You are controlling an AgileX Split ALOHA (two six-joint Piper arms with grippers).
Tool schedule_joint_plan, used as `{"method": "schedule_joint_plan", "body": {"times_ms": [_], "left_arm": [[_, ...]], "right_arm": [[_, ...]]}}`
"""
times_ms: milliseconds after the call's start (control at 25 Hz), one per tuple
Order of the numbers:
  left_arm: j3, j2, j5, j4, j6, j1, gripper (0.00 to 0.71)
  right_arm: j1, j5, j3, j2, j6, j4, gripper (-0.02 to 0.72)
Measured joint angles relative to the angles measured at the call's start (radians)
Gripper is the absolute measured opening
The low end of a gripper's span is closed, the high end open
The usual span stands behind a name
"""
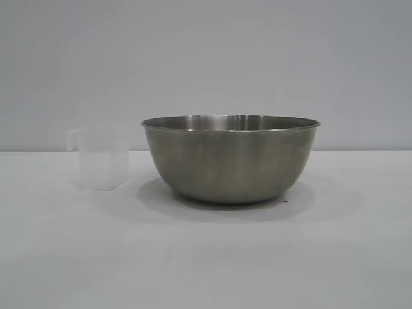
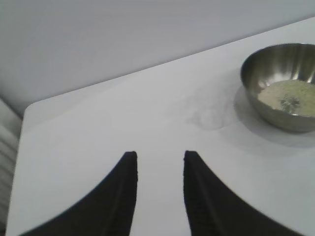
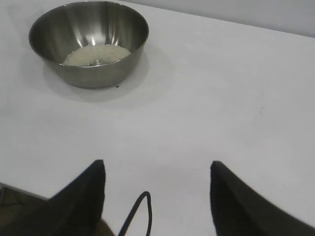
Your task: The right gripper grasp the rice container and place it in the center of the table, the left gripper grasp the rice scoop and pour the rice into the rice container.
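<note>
White table (image 1: pixel 206 257) w/ rice container (image 1: pixel 230 158), rice scoop (image 1: pixel 100 158); grey wall behind.

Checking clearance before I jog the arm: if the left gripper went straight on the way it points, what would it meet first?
Probably only the plain white tabletop. The left gripper, fingers open, points at bare surface; the round stainless-steel bowl holding off-white rice sits off to one side of that line, though depth is unclear.

Steel-grey rice container (image 1: pixel 230 161); off-white rice (image 3: pixel 96 54); clear rice scoop (image 1: pixel 102 158); white table (image 1: pixel 206 257).
</note>
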Motion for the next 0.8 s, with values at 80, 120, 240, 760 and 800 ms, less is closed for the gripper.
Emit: {"method": "schedule_joint_plan", "body": {"times_ms": [80,120,240,760,800], "left_arm": [[0.0,-0.02,0.059,0.018,-0.041,0.0,0.221],[0.0,-0.022,0.097,0.032,-0.068,0.0,0.221],[0.0,-0.037,0.168,0.06,-0.109,0.0,0.221],[0.0,-0.215,0.264,-0.045,0.036,0.142,0.221],[0.0,-0.238,0.276,-0.05,0.04,0.162,0.221]], "right_arm": [[0.0,0.0,0.0,0.0,0.0,0.0,0.442],[0.0,0.0,0.0,0.0,0.0,0.0,0.442],[0.0,0.0,0.0,0.0,0.0,0.0,0.442],[0.0,0.0,0.0,0.0,0.0,0.0,0.442],[0.0,0.0,0.0,0.0,0.0,0.0,0.442]]}}
